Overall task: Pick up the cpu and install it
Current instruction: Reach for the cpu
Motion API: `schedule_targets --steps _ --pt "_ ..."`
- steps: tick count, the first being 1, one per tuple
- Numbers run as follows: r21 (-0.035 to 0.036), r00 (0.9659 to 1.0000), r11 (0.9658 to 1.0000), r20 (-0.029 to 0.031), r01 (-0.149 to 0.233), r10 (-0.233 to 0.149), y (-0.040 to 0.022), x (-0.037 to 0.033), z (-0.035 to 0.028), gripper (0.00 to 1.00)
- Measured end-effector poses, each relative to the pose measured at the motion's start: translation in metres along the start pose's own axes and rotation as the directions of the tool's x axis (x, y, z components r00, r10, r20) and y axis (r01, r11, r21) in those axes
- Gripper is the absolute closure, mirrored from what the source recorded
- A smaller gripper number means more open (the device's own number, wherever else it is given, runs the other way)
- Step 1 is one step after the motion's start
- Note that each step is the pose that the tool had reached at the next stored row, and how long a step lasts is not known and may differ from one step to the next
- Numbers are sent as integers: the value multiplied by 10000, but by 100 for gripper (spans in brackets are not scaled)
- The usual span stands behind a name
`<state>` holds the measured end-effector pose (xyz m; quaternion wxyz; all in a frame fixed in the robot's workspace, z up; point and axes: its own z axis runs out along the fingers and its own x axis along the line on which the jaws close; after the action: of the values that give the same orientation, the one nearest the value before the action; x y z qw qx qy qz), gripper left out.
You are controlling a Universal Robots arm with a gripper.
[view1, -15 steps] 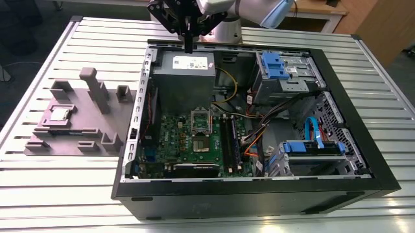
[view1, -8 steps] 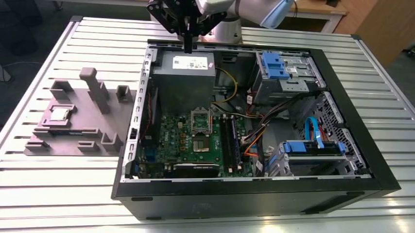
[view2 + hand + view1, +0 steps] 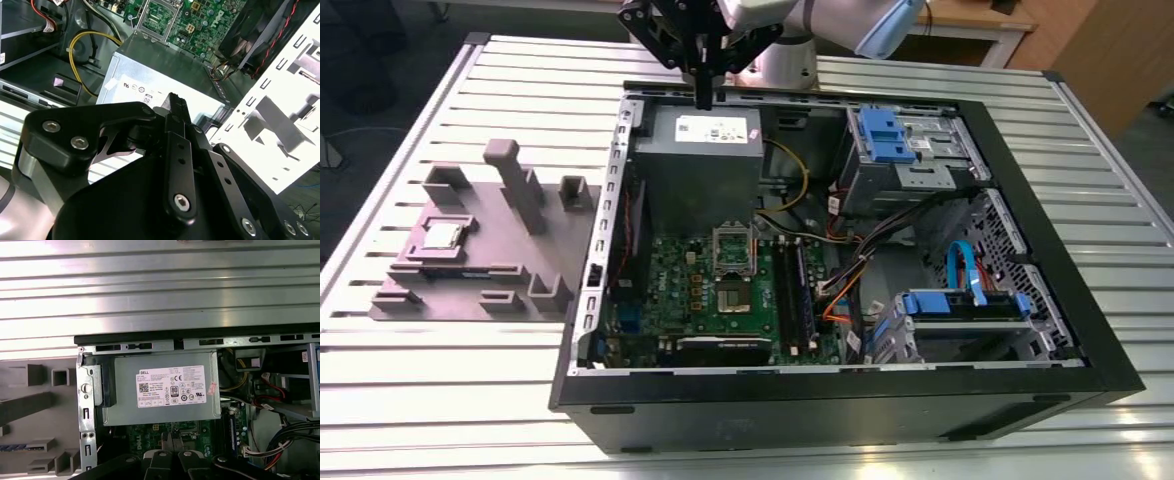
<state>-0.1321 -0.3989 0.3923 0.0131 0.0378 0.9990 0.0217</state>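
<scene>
Surface: pale slatted metal table (image 3: 454, 400), ridges running side to side. Room: dark floor (image 3: 336, 210) past the table edge on the exterior view's left, wooden furniture (image 3: 1087, 50) behind the far corner on its right. Left to right in the exterior view: one grey-purple fixture block (image 3: 494, 270) flat on the slats, several upright posts on it. One cpu (image 3: 444, 235) lying flat in a recess of that block, silver top up, well apart from the gripper. Next, one open black PC case (image 3: 854, 400) on its side, just beside the block. Inside, against the far wall: one grey power supply (image 3: 716, 140), white label up. One gripper (image 3: 706, 98) on the single arm, hanging over the far edge of that supply. Fingers (image 3: 176, 107) pressed together into one narrow black bar, nothing pinched; same read in both wrist views. Nearer the camera than the supply: one green motherboard (image 3: 720, 300) with one rectangular metal socket frame (image 3: 734, 250) on it. One yellow cable (image 3: 80, 45) looping beside the supply in the second wrist view. Further right: two blue drive brackets, one (image 3: 894, 135) near the far wall, one (image 3: 961, 305) near the front wall, mixed cables between them, too tangled to count.
</scene>
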Motion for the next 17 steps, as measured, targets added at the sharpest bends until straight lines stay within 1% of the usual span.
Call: schedule_targets --steps 6,15,17 --pt "0 10000 10000 0 -1 1 -2 29 2 90" --pt "0 10000 10000 0 0 0 -3 34 2 90" --pt "0 10000 10000 0 -3 3 -4 48 2 90"
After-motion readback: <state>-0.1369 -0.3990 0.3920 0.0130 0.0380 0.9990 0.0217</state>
